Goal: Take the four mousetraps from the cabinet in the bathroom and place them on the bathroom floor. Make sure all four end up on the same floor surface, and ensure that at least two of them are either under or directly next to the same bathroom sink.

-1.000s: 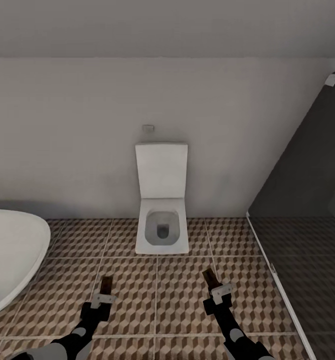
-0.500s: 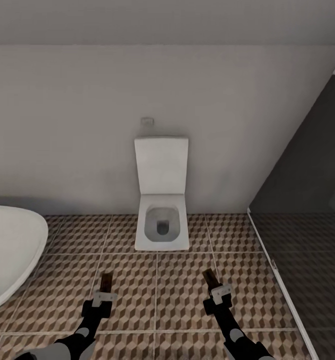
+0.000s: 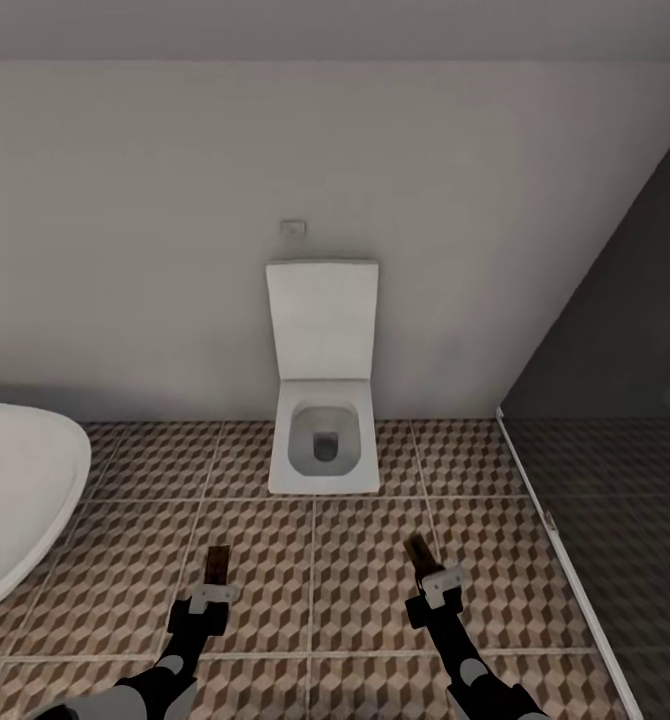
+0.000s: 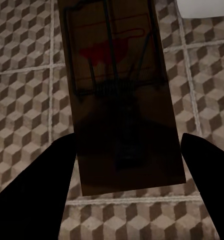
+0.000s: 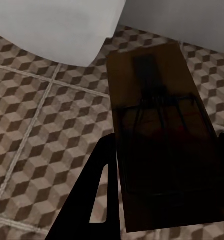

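Two mousetraps are in sight, one in each gripper. In the head view's lower left, the left gripper (image 3: 213,590) is clamped on the first mousetrap (image 3: 215,565), a small brown board sticking forward above the bathroom floor (image 3: 355,580). In the lower right, the right gripper (image 3: 433,580) is clamped on the second mousetrap (image 3: 420,553), which points forward and a little toward the frame's left.

The left wrist view shows its mousetrap (image 4: 119,95) flat between the two dark fingers (image 4: 36,185), with its wire spring and a red mark on the wood. The right wrist view shows the other mousetrap (image 5: 159,135) held the same way, one finger (image 5: 99,195) beside it, its wire parts dim in shadow.

One white toilet (image 3: 324,420) stands at the middle of the head view against the pale wall (image 3: 155,250), lid raised, with a small flush plate (image 3: 294,228) above it. One white bathtub (image 3: 20,500) curves in at the left edge. At the right, a glass shower screen (image 3: 615,480) closes off a dark shower floor. The cube-patterned tiles between the grippers and the toilet lie open.
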You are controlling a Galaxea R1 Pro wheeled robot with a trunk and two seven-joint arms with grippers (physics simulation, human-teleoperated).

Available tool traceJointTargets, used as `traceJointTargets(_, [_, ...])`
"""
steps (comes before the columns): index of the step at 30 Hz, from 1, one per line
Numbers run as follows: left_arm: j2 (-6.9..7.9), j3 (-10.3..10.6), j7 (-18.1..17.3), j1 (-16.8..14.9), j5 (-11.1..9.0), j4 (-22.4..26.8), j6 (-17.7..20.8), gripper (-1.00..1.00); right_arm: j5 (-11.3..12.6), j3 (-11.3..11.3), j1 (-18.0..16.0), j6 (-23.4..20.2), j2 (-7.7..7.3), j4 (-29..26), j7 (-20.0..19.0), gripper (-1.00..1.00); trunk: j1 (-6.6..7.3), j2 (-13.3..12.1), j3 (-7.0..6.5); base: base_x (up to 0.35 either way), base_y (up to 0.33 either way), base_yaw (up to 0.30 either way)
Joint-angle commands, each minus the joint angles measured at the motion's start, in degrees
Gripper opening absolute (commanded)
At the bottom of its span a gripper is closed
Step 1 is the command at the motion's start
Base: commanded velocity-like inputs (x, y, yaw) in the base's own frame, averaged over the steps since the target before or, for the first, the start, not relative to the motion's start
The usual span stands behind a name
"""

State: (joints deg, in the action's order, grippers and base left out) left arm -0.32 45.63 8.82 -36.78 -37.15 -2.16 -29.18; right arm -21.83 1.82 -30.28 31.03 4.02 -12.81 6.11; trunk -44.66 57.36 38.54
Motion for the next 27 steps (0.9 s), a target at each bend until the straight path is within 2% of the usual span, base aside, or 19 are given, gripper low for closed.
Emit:
traceJointTargets(1, [-0.07, 0.3, 0.9, 0.0, 0.2, -0.1, -0.2, -1.0, -0.5, 0.2, 0.0, 0.2, 0.03, 0.1, 0.2, -1.0, -0.23, 0.4, 0.32, 0.0, 0.0, 0.0])
traceJointTargets(7, [-0.11, 0.4, 3.3, 0.0, 0.2, -0.1, -0.2, -1.0, -0.6, 0.2, 0.0, 0.2, 0.03, 0.1, 0.2, -1.0, -1.54, 2.9, 1.96, 0.0, 0.0, 0.0])
traceJointTargets(27, [-0.16, 0.4, 3.7, 0.0, 0.2, -0.1, -0.2, -1.0, -0.6, 0.2, 0.0, 0.2, 0.03, 0.1, 0.2, -1.0, -5.94, 10.9, 7.43, 0.0, 0.0, 0.0])
